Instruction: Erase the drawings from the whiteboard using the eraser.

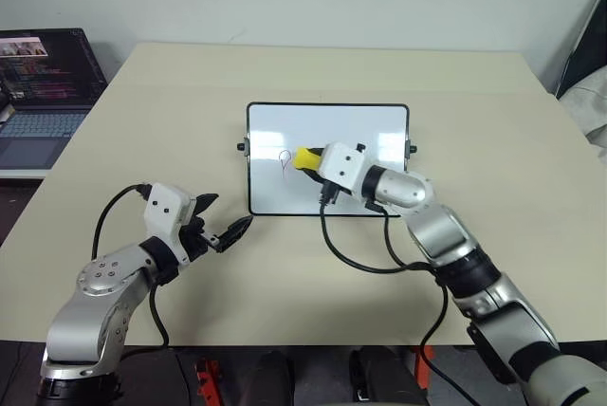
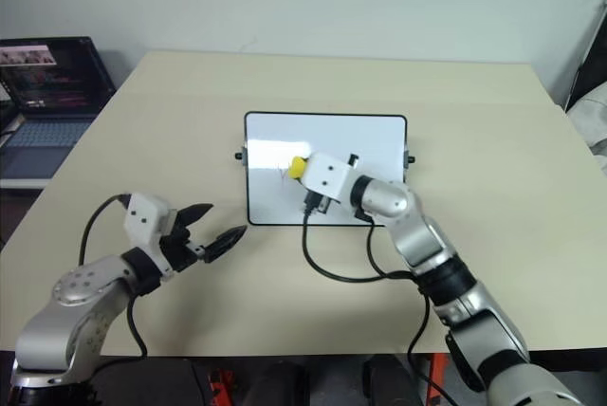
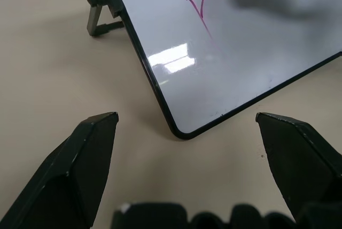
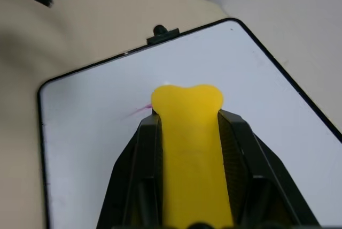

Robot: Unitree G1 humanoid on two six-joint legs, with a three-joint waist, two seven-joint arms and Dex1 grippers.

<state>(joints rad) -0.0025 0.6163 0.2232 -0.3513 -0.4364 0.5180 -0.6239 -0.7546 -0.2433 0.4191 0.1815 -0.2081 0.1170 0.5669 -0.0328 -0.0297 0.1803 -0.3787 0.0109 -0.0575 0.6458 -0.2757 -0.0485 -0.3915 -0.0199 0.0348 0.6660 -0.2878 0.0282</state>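
The eraser [image 1: 306, 157] sat clamped in my right claw [image 1: 313, 161], middle of the frame, right over the whiteboard [image 1: 327, 121] beside the one drawing [image 3: 195, 1] I could still spot, a thin red-purple loop. My guess for doing this well: keep the eraser flat and sweep slowly left across the loop. It was a bright yellow little block. My left claw [image 1: 226, 224] was apart, lower left, near the board's corner.

Glossy whiteboard [image 1: 332, 131], matt table [image 1: 285, 74], smooth yellow eraser [image 4: 189, 132].
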